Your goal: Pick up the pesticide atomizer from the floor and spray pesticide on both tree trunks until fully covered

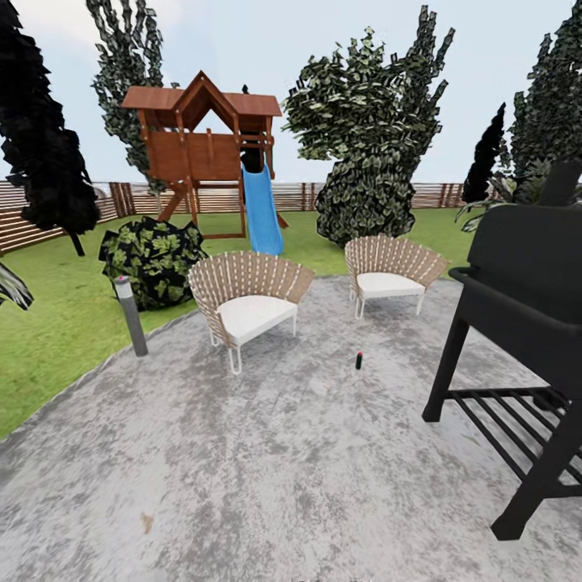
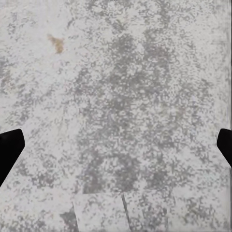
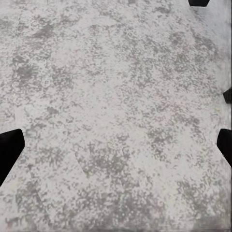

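Fingers: both grippers' black fingertips (image 2: pixel 10 147) (image 3: pixel 10 150) spread wide, cut off, over mottled grey paving (image 1: pixel 267 469).
Atomizer: small dark upright object (image 1: pixel 359 360), details unclear, mid-paving.

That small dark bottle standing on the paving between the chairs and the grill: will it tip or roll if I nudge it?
The bottle looks slim and upright, so a nudge would probably topple it. If round, it may then roll on the flat paving. Being small, it likely lifts easily.

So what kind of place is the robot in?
It looks like a back garden with a patio. There's a wooden playhouse with a blue slide, green lawn ringed by a slatted fence, two wicker chairs on grey paving, and a black barbecue grill.
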